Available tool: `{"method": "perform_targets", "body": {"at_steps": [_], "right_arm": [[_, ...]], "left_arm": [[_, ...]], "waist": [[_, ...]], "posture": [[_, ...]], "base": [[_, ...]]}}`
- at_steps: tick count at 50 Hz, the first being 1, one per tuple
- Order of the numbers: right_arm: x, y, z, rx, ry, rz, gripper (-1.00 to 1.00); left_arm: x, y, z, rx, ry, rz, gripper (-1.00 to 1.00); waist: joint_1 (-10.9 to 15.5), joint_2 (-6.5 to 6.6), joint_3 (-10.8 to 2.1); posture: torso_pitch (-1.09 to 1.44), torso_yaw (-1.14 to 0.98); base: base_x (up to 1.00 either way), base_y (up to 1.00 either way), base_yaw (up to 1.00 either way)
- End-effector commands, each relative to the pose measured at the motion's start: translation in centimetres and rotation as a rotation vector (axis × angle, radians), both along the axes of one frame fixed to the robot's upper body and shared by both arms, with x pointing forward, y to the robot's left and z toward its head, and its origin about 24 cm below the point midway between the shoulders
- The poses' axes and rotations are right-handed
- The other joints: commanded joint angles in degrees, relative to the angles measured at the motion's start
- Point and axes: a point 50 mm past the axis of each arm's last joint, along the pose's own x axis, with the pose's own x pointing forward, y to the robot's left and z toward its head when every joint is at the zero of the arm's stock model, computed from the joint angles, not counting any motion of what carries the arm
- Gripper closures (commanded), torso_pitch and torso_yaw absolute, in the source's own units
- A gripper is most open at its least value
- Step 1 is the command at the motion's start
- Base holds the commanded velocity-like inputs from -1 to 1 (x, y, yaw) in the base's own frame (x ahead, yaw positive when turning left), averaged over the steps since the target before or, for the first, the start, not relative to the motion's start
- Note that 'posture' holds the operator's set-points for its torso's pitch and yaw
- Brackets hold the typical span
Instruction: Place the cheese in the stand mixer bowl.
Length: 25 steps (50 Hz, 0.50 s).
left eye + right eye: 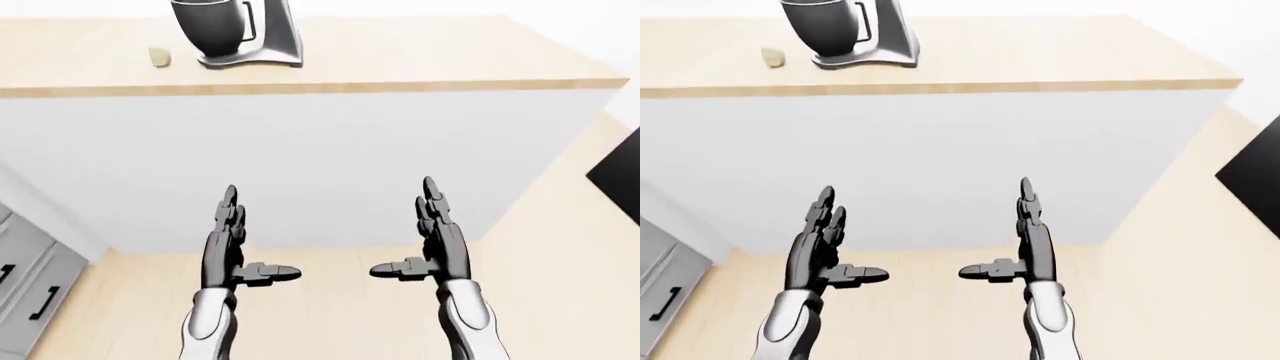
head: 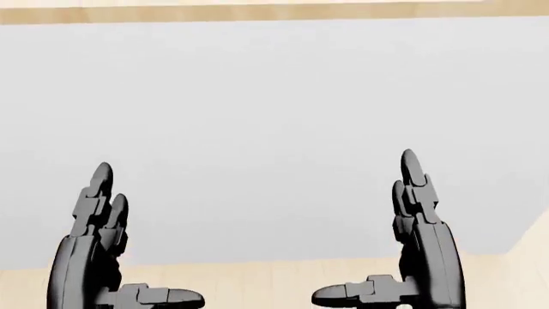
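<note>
facing a white-sided kitchen island with a light wooden top (image 1: 420, 52); no writing is legible. the small pale cheese piece (image 1: 159, 56) lies on the top, just left of the grey stand mixer with steel bowl (image 1: 232, 31). left hand (image 1: 232, 244) and right hand (image 1: 432, 240) are spread, empty. eye views alone show grey drawers (image 1: 25, 281); the head view shows only the island's side and both hands.

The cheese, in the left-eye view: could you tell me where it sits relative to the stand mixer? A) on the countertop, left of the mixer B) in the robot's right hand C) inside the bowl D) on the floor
A: the cheese lies on the countertop, apart from and left of the stand mixer, and both hands are empty.
</note>
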Motion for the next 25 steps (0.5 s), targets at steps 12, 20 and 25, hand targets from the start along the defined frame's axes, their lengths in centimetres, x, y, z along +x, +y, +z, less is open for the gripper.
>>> {"method": "perform_targets", "body": {"at_steps": [12, 20, 25], "right_arm": [[-0.6, 0.1, 5.3, -0.100, -0.155, -0.023, -1.00], [-0.8, 0.1, 7.1, -0.130, -0.197, -0.031, -1.00], [-0.8, 0.0, 7.4, -0.151, -0.194, -0.056, -1.00]], "left_arm": [[-1.7, 0.3, 6.7, -0.008, -0.186, 0.004, -1.00], [-2.2, 0.6, 8.7, -0.011, -0.237, 0.015, -1.00], [-2.4, 0.7, 9.6, -0.011, -0.261, 0.016, -1.00]], "waist": [[-0.16, -0.02, -0.60], [0.02, 0.20, -0.24], [-0.01, 0.15, -0.18]], "posture": [[0.00, 0.00], [0.00, 0.00], [0.00, 0.00]], "base": [[0.00, 0.00, 0.00], [0.00, 0.00, 0.00], [0.00, 0.00, 0.00]]}}
